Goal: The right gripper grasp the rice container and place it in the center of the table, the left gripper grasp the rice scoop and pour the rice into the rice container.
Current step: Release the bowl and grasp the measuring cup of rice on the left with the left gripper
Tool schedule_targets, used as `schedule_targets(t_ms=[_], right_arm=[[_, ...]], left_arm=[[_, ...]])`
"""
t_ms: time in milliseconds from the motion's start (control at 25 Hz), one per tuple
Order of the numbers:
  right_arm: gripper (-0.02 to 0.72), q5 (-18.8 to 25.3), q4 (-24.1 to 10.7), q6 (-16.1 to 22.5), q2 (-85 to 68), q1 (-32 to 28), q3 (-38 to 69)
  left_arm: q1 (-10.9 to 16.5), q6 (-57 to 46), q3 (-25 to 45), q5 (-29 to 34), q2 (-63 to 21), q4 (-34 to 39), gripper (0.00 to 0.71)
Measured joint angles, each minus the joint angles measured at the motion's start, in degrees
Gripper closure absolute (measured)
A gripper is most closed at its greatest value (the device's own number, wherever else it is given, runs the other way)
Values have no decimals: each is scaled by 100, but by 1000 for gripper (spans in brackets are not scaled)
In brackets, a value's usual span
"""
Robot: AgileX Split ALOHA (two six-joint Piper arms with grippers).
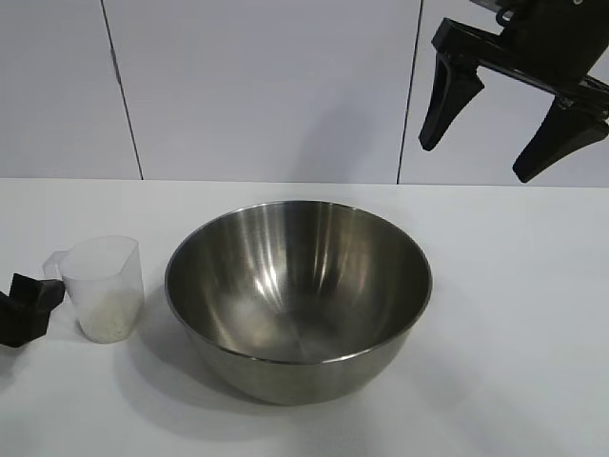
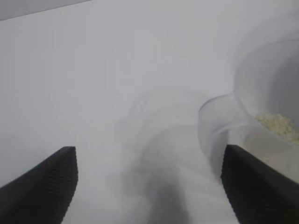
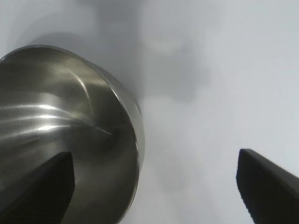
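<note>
Steel rice container [image 1: 298, 300] sits on the white desk [image 1: 514, 362] near its front edge, about midway across. Just beside it toward the left edge stands the rice scoop [image 1: 102, 287] with rice [image 2: 279, 126] inside, the left end effector [image 1: 27, 307] spread beside its handle. Right end effector [image 1: 509, 119] hangs spread and empty above the far right.

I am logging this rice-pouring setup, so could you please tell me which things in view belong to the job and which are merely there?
Belong to the job:
- rice container
- rice scoop
- rice
- left hand
- right hand
- table

Merely there:
- wall panels
</note>
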Motion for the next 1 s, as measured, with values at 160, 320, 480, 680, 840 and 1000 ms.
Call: schedule_targets(t_ms=[160,320,480,680,840,1000], right_arm=[[51,0,5,0,0,0,0],[51,0,12,6,0,0,0],[51,0,12,24,0,0,0],[55,-6,7,24,0,0,0],[57,-29,7,45,0,0,0],[62,-41,7,47,0,0,0]], left_arm=[[0,-125,-12,-24,458,-30,107],[0,-316,-142,-252,773,-29,114],[0,-320,-258,-185,780,-6,155],[0,-320,-391,-74,780,82,165],[0,-320,-460,-32,780,82,168],[0,-320,-473,-21,761,77,169]])
